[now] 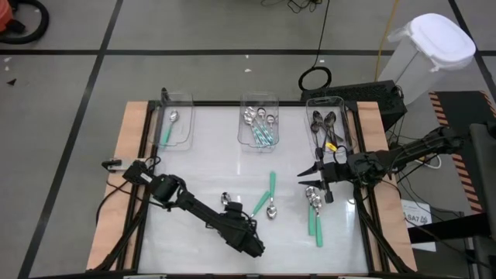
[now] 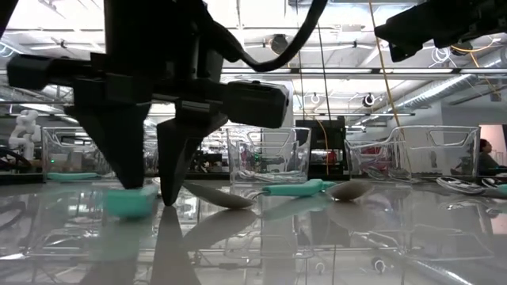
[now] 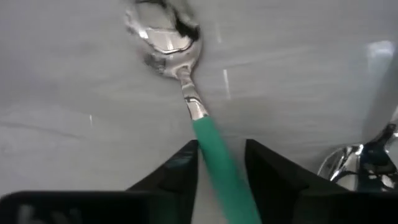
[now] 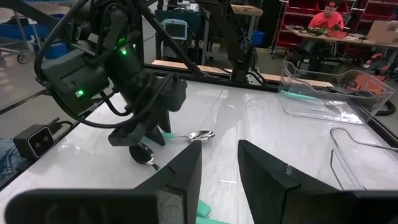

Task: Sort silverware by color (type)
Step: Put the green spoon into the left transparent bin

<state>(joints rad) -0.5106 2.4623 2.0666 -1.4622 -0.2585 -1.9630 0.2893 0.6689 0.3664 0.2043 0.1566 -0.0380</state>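
A spoon with a silver bowl (image 3: 165, 37) and a teal-green handle (image 3: 214, 155) lies flat on the white table. My left gripper (image 3: 221, 168) points down over it, open, with one finger on each side of the handle. In the high view this gripper (image 1: 236, 223) is near the table's front centre, just on the near side of the spoon's bowl (image 1: 226, 201). My right gripper (image 4: 217, 174) hovers level at the table's right side (image 1: 318, 182), open and holding nothing. More teal-handled spoons (image 1: 267, 198) (image 1: 315, 213) lie loose on the table. My left gripper's fingers come from above and lie across the teal handle (image 3: 208, 146), just below the silver neck. One finger (image 3: 183, 168) lies right against the handle's side and the other (image 3: 267, 171) stands a little off. Whether any finger touches it, I cannot tell. The spoon lies flat on the table.
Three clear bins stand along the far edge: the left (image 1: 174, 124) with one teal-handled spoon, the middle (image 1: 260, 128) with several, the right (image 1: 329, 128) with dark spoons. Another spoon bowl (image 3: 354, 165) lies close beside my left gripper. A person (image 4: 326, 15) sits beyond the table.
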